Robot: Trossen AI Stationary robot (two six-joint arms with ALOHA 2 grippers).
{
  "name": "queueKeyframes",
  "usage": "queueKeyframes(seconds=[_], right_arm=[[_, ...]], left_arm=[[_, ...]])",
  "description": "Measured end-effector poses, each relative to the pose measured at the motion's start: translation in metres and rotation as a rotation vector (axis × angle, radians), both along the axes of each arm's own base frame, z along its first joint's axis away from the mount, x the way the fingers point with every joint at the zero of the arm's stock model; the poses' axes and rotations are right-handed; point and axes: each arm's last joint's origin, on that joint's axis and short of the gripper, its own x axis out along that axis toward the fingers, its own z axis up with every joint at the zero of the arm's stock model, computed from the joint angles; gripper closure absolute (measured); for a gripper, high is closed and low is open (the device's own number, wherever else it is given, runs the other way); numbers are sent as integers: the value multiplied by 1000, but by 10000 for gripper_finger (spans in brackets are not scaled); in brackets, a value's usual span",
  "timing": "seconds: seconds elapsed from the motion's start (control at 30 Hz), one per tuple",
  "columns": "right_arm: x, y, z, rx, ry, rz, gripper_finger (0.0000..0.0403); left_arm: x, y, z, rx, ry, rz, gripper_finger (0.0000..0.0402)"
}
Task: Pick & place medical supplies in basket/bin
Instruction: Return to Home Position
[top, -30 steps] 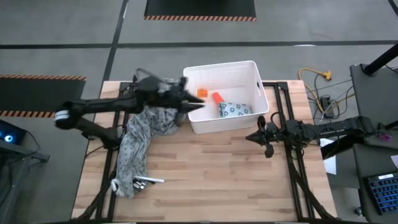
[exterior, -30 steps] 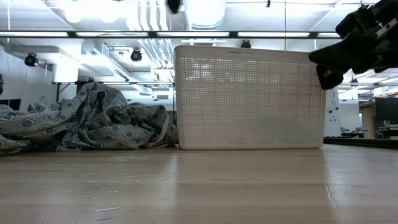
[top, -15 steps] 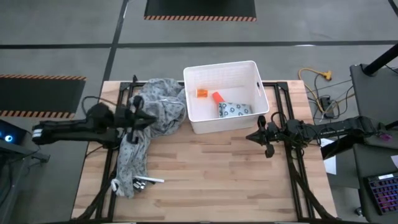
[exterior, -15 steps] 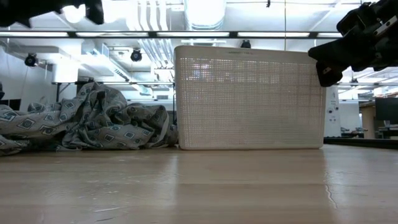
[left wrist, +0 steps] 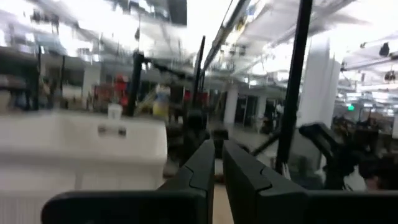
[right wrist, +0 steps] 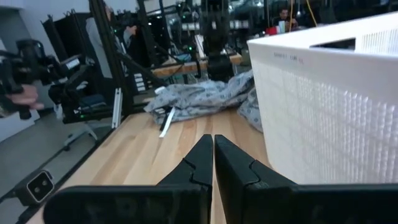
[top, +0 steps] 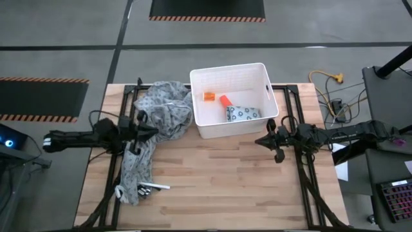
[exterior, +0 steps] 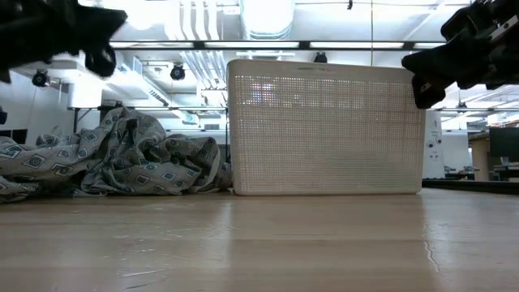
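Note:
The white perforated bin [top: 228,76] stands at the table's far middle and shows in the low view as a wall of fine holes [exterior: 324,130]. Inside lie an orange tapered piece [top: 224,100], a smaller orange piece [top: 208,96] and a pale-green packet with dark rings [top: 243,114]. Small white pieces [top: 153,187] lie on the wood by the near left. My left gripper [top: 153,131] [left wrist: 219,163] hovers shut over a patterned cloth, left of the bin. My right gripper [top: 259,142] [right wrist: 213,152] hangs shut, just in front of the bin's near right corner.
A grey patterned cloth [top: 154,122] [exterior: 122,162] sprawls from the bin's left side down toward the near left. Bare wood [top: 225,180] spans the table's near half. Black frame rails [top: 299,167] run along both sides. A hand shows at the right wrist view's edge [right wrist: 18,99].
My left arm has drawn back from the bin's left rim toward the table's left edge, and now sits over the cloth, lower in the low view than half a second ago. The bin's contents and my right arm have kept still.

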Motion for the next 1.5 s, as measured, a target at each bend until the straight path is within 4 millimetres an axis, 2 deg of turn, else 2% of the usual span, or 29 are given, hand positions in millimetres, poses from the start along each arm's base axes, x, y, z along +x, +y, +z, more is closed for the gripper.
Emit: queueKeyframes(seconds=[0.13,0.37,0.77,1.5], right_arm=[[0,0,3,-11,-33,-1,394],[0,0,7,-18,-76,-3,394],[0,0,4,-147,-50,-7,394],[0,0,3,-216,-53,-12,394]], left_arm=[[2,2,-20,-30,59,57,393],[4,2,-34,-37,194,61,401],[3,2,-36,-38,215,63,402],[4,2,-38,-39,235,66,402]])
